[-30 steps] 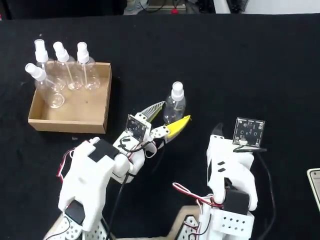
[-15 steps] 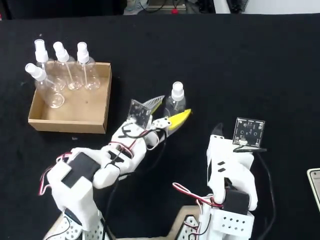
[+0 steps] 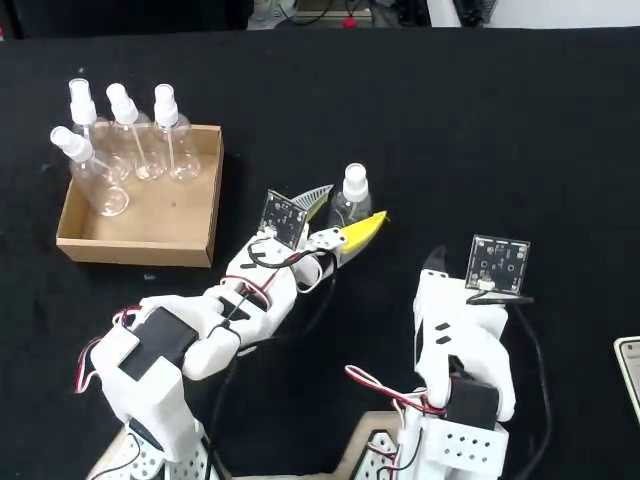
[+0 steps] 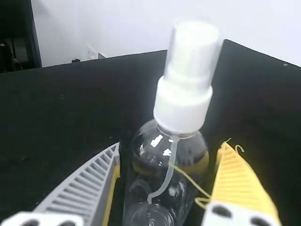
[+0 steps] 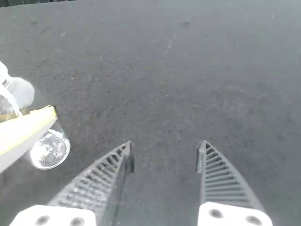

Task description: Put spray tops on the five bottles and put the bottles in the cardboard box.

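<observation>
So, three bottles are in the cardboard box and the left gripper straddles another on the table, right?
No: the high view shows four bottles in the cardboard box; the left gripper does straddle a fifth bottle on the table.

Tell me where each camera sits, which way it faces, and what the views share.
High view: fixed above the table, looking down; both arms show, left gripper open around the bottle, cardboard box to one side.
Left wrist view: on the left wrist, looking along its grey and yellow fingers at the bottle.
Right wrist view: on the right wrist, looking down at the table past the open right gripper.
Shared: all three show the bottle; the right wrist view also catches the left gripper's yellow finger.
</observation>
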`<action>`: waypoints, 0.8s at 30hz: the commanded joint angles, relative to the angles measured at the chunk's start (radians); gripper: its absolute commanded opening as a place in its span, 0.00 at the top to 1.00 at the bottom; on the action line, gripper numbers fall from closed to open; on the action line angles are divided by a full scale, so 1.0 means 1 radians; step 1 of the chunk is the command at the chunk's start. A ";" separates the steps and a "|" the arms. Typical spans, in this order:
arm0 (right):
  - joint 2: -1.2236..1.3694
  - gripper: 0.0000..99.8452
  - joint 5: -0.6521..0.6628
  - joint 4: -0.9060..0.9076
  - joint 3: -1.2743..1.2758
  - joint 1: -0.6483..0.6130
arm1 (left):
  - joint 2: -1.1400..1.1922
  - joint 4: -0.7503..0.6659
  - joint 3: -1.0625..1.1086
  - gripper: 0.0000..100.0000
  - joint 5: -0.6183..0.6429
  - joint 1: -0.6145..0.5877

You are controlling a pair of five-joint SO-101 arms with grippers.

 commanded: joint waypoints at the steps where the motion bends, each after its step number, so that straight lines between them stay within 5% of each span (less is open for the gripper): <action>1: -0.084 0.79 -0.009 -0.031 -0.007 0.017 | -0.052 0.002 -0.054 0.69 0.002 -0.005; 24: -0.084 0.79 -0.009 -0.031 -0.007 0.017 | -0.052 -0.002 -0.081 0.69 0.000 -0.005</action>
